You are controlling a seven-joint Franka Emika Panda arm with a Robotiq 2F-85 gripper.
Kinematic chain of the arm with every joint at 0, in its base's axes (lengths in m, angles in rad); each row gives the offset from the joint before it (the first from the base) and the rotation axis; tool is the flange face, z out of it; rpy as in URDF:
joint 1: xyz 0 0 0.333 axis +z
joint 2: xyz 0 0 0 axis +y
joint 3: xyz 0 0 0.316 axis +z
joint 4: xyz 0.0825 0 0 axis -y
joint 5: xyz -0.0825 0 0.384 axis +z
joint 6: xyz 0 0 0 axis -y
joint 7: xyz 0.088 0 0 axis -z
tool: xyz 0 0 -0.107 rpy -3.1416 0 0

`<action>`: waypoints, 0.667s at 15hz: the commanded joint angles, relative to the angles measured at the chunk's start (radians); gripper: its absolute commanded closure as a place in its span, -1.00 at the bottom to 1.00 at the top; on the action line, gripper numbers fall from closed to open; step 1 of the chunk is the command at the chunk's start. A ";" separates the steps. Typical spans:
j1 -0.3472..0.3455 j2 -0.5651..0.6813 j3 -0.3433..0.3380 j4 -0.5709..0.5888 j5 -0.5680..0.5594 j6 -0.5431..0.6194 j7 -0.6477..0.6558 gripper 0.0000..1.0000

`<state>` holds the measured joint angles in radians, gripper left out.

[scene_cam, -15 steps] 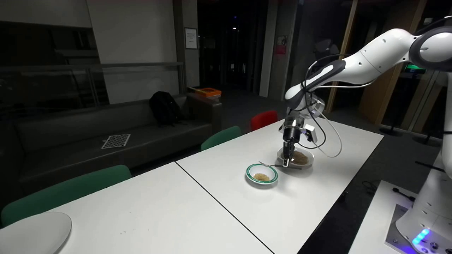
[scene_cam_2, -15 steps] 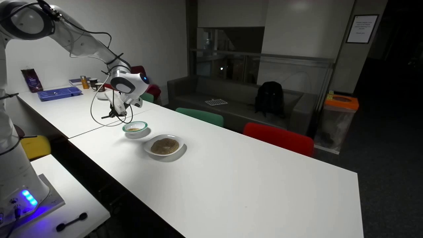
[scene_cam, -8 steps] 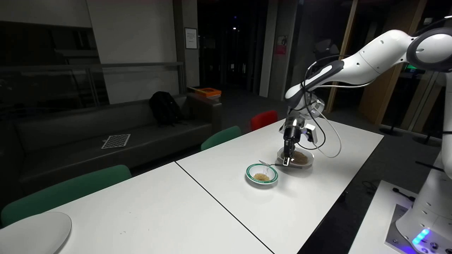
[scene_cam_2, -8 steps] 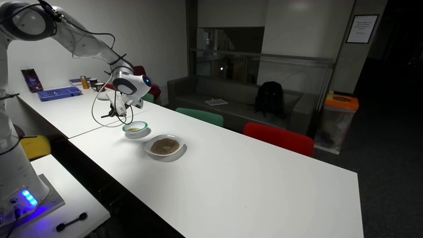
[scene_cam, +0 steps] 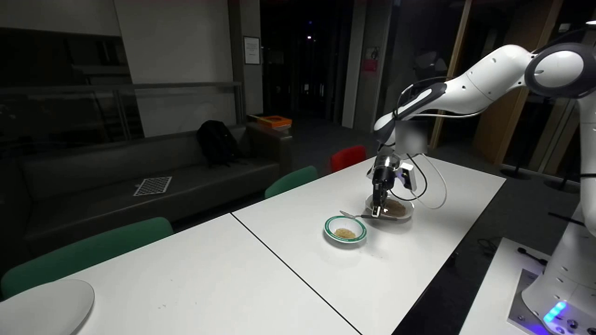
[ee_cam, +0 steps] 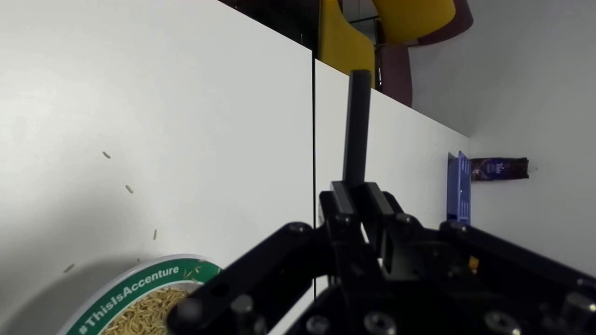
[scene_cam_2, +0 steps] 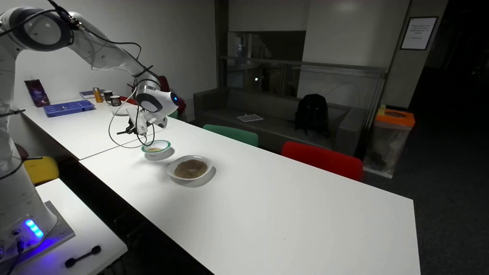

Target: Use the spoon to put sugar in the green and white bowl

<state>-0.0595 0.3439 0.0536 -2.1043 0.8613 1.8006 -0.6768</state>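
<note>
- One gripper (ee_cam: 358,190)
- One spoon (scene_cam: 366,216)
- One green and white bowl (scene_cam: 343,223)
- One white dish (scene_cam_2: 172,165)
- One plate (scene_cam: 44,309)
- Two mugs (scene_cam_2: 115,101)
- One blue tray (scene_cam_2: 72,112)
- One orange bottle (scene_cam_2: 97,95)
- One purple packet (scene_cam_2: 37,93)
- One backpack (scene_cam_2: 312,114)
- One sofa (scene_cam_2: 269,103)
- Two green chairs (scene_cam: 93,251)
- One bin (scene_cam_2: 385,147)

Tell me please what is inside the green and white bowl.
The green and white bowl holds a heap of tan grains. What lies under them is covered and cannot be seen.

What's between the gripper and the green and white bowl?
Spoon: in an exterior view, it juts head-first from the gripper toward the green and white bowl.
</note>
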 commanded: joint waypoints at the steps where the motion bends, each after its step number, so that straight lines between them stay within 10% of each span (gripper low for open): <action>1: -0.022 0.035 -0.002 0.045 0.042 -0.079 -0.029 0.94; 10: -0.021 0.043 -0.004 0.058 0.053 -0.104 -0.060 0.94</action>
<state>-0.0698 0.3846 0.0513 -2.0655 0.8942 1.7418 -0.7034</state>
